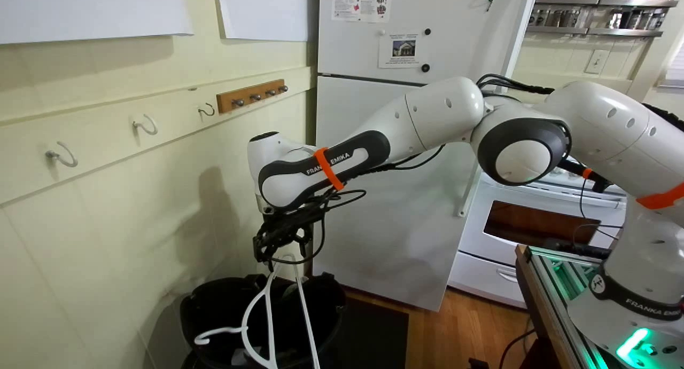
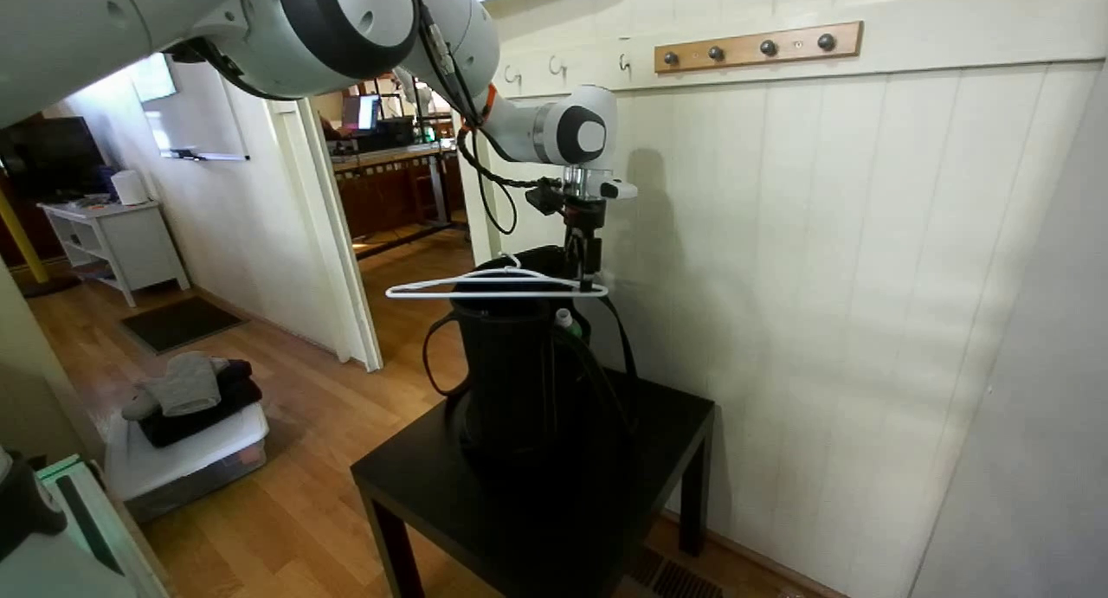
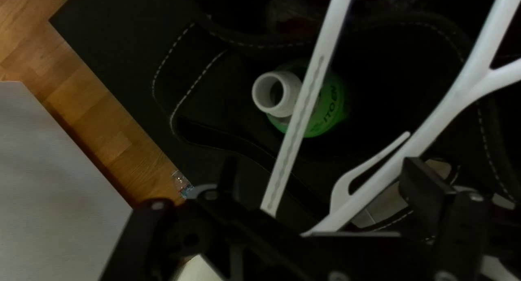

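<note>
Your fingers [image 3: 423, 185] stand wide apart around the white clothes hanger [image 3: 293, 142], gripping nothing; please centre its end before closing.

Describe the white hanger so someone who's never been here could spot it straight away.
Find the black table beside the pale wall, with a black bag on it. The white hanger is at the bag's top, one end at the hand. Its slim white frame sets it apart from the dark bag.
</note>
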You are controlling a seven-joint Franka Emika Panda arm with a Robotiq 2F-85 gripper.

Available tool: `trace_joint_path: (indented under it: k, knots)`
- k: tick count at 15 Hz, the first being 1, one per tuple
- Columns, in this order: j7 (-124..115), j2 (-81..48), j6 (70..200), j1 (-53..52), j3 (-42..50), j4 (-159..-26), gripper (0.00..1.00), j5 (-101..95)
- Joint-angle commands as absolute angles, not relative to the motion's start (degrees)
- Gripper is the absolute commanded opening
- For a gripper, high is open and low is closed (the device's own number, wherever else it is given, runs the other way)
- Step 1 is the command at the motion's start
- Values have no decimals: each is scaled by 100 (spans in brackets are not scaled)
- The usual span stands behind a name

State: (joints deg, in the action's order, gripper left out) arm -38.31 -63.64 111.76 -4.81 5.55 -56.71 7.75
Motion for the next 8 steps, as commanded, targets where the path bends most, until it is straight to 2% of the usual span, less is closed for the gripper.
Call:
trace_joint_path:
  k: [1,8]
  knots:
    - [-3996,-6809,10799,-475,541,-4926,100,649]
    - [-3854,-7274,11273,-495,468,-4508,100,636]
